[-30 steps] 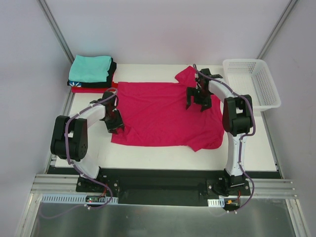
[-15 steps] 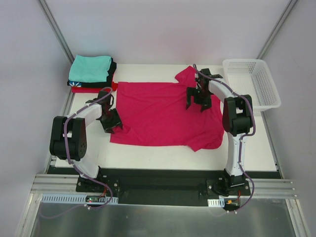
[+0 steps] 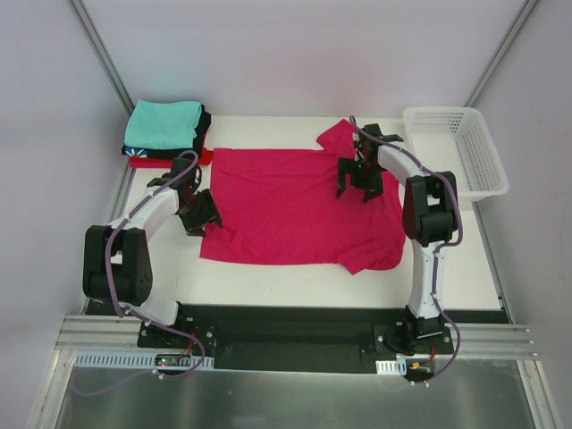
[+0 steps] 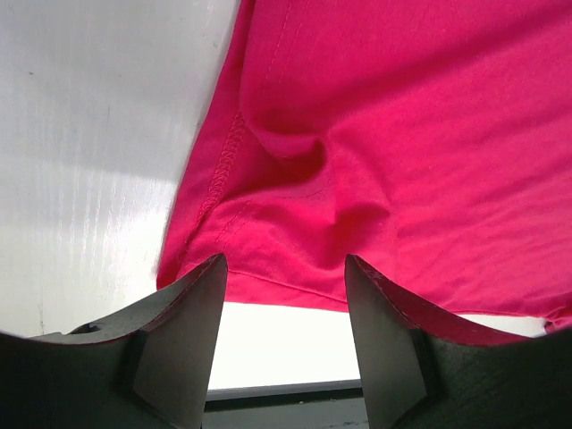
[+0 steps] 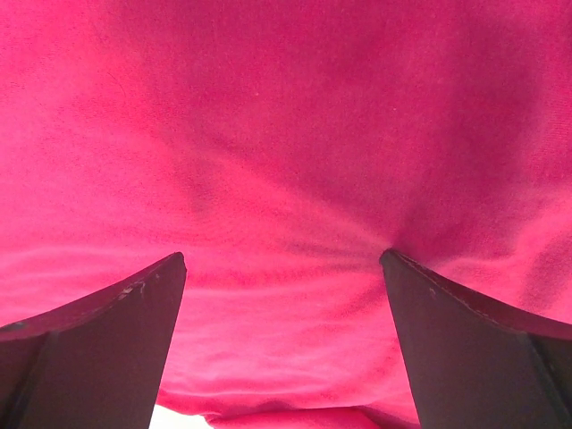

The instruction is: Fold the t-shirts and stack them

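A crimson-pink t-shirt (image 3: 299,206) lies spread across the middle of the table (image 3: 286,277), its sleeve sticking out at the back right. My left gripper (image 3: 198,217) stands open at the shirt's left edge, nothing between its fingers; its wrist view shows the hem (image 4: 268,281) just past the fingertips. Over the shirt's right part my right gripper (image 3: 358,183) is wide open, with its tips down on the cloth (image 5: 286,179). Folded t-shirts (image 3: 165,132) are stacked at the back left, teal on top, black and red below.
A white mesh basket (image 3: 456,147) stands at the back right corner. Frame posts rise at both back corners and grey walls close in the sides. The black rail with the arm bases runs along the near edge.
My left gripper has opened wider and risen a little at the shirt's left edge; the left elbow swung outward. The right arm has not moved.
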Tool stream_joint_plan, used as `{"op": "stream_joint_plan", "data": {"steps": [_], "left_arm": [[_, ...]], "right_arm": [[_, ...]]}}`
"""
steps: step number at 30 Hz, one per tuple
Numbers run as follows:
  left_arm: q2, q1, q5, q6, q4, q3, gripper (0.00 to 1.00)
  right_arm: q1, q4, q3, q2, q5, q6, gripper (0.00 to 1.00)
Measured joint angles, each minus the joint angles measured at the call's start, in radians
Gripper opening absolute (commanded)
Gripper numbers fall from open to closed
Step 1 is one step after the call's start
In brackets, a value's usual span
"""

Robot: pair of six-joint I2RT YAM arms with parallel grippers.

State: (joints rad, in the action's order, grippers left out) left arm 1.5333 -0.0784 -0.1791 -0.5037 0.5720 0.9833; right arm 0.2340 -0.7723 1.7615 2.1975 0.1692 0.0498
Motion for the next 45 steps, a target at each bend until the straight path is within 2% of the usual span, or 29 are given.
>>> {"op": "stream_joint_plan", "data": {"steps": [16,45], "left_arm": [[0.083,0.000,0.008,0.005,0.017,0.015,0.56],[0.103,0.048,0.002,-0.002,0.008,-0.041,0.53]], "right_arm": [[0.000,0.000,0.000,0.000,0.001,0.000,0.96],[0.000,0.000,0.000,0.000,0.002,0.003,0.96]]}}
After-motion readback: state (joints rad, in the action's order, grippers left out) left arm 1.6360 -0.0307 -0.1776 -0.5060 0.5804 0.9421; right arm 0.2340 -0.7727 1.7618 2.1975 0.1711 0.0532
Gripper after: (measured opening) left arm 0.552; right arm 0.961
